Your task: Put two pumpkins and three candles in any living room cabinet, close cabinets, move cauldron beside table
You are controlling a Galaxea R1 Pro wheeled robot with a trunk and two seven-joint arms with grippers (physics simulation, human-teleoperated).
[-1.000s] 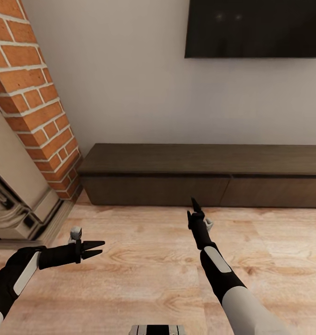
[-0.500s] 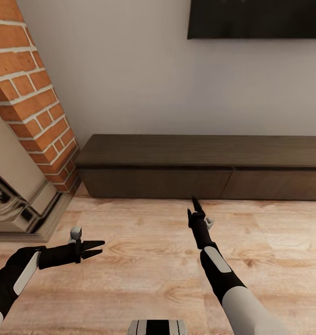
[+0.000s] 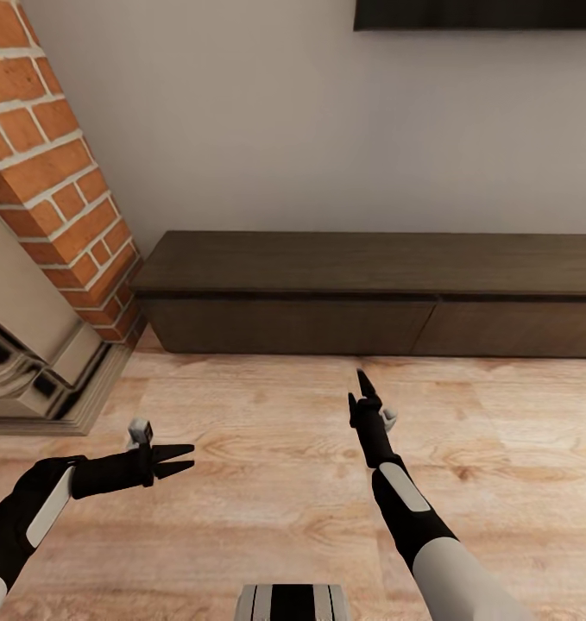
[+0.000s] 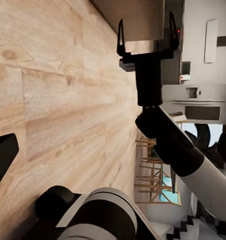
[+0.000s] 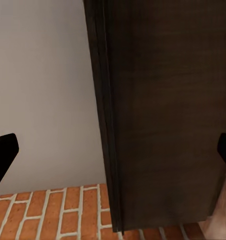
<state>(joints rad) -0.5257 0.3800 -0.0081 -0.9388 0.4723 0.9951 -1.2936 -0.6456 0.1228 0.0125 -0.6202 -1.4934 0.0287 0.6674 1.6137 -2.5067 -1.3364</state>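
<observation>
The long, low dark brown cabinet (image 3: 327,323) stands against the white wall ahead, its flat fronts shut. My left gripper (image 3: 187,459) hovers open over the wood floor at lower left, nothing between its fingers. My right gripper (image 3: 356,385) points toward the cabinet from a short way off; seen from the left wrist, this right gripper (image 4: 146,20) has its two fingers spread wide and empty. The right wrist view looks close onto the cabinet (image 5: 168,100) front and top edge. The pumpkins, candles and cauldron are out of view.
A red brick chimney column (image 3: 51,172) and a pale stone fireplace surround (image 3: 25,362) stand at the left, close to the cabinet's end. A dark wall-mounted screen (image 3: 478,13) hangs above. Light wood floor (image 3: 267,509) stretches between me and the cabinet.
The whole picture has shifted: cabinet, brick column and screen sit higher in the frame, so the camera has moved. Both arms hold the same pose and both grippers stay open.
</observation>
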